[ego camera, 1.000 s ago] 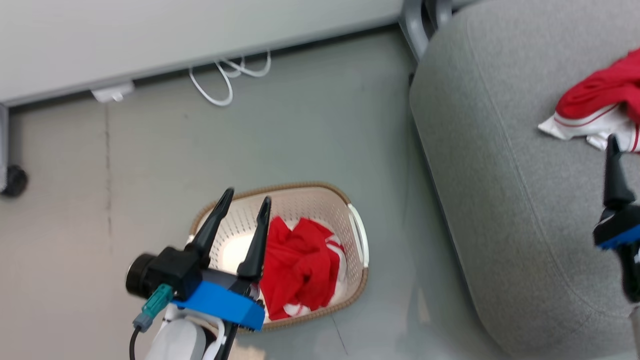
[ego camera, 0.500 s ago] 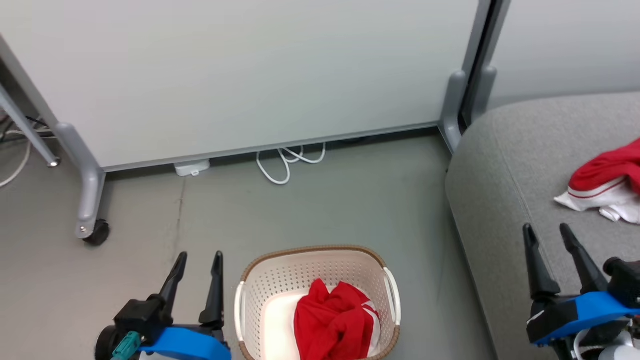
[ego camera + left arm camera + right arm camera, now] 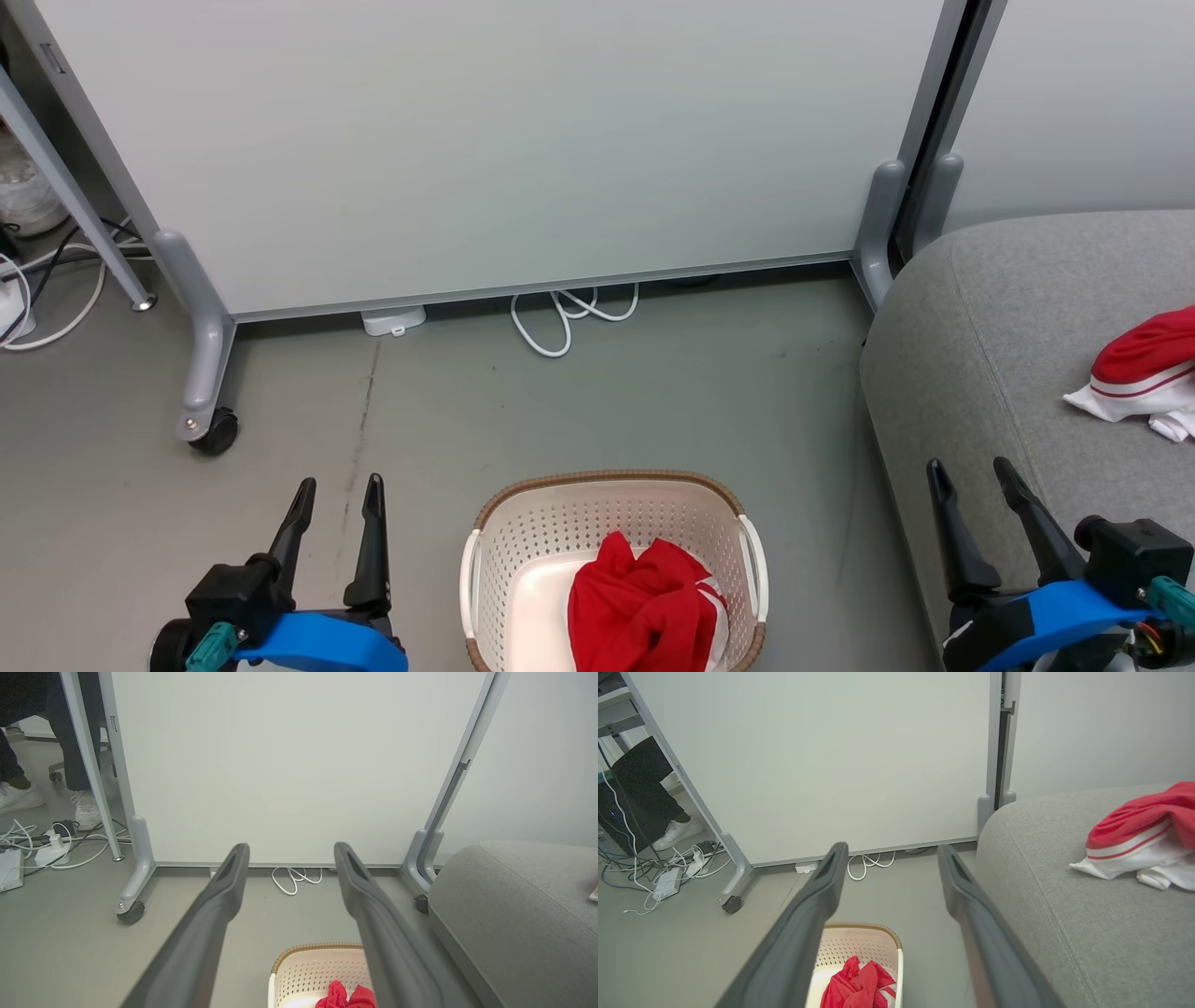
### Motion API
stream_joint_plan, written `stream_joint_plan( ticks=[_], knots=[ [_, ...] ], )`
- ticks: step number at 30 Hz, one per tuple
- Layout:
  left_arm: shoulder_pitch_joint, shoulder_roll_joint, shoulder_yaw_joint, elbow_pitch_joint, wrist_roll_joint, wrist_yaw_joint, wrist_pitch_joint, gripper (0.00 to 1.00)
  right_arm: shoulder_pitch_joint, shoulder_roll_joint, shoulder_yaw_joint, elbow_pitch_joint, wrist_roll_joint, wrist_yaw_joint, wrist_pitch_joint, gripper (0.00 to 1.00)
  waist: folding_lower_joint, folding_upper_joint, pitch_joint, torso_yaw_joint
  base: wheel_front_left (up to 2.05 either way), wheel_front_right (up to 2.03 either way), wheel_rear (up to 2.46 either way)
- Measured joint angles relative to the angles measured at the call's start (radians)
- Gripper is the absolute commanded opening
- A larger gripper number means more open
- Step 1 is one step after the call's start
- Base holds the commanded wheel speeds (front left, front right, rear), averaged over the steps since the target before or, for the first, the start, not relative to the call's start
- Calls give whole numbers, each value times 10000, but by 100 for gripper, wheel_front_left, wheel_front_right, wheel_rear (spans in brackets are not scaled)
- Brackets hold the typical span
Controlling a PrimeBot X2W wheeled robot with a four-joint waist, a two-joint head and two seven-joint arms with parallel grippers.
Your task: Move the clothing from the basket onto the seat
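Note:
A crumpled red garment [image 3: 644, 607] lies in the cream basket [image 3: 607, 523] on the floor at the bottom centre. A second red and white garment [image 3: 1144, 373] rests on the grey seat [image 3: 1008, 327] at the right. My left gripper [image 3: 338, 487] hangs open and empty to the left of the basket. My right gripper [image 3: 971, 469] is open and empty over the seat's left edge. The left wrist view looks along the open left gripper [image 3: 292, 849] at the basket [image 3: 308, 970] with a red garment [image 3: 345, 996] below. In the right wrist view the open right gripper [image 3: 892, 848] frames the basket [image 3: 864, 947] and its red garment.
A white partition panel [image 3: 485, 140] on grey wheeled feet [image 3: 210, 425] stands behind the basket. A white cable [image 3: 569, 317] loops under it. Cables and a power strip [image 3: 28, 844] lie at far left, near a person's shoes [image 3: 86, 807]. Grey floor [image 3: 653, 392] separates basket and seat.
The head view has swung up and back, showing more of the partition. Both grippers now sit low, the left one beside the basket rather than over it. Both stay open.

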Motion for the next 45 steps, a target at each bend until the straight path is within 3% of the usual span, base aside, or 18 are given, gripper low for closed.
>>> stream_joint_plan(
  ticks=[12, 19, 36, 45],
  knots=[
    [16, -10, -58, -6, 52, 0, 0, 100, -59, 86, 23, 69, -73, 0, 25, 100, 1, 0, 204, -64, 0, 0, 0],
    [-420, 25, -316, 71, -25, 0, 0, 100, -551, 115, 234, -81, -67, 0, -69, 100, 1, 0, 847, -267, 0, 0, 0],
    [-3987, 644, -1929, 1737, -161, 0, 0, 100, -3535, 140, 1103, -508, 186, -2, -972, 100, 5, -1, 5134, -1360, 0, 0, 0],
    [-5814, 932, -3754, 3486, -249, -2, 2, 100, -4953, 153, 1825, -539, -38, 0, -1340, 100, 5, -1, 7537, -2155, 0, 0, 0]
  ],
)
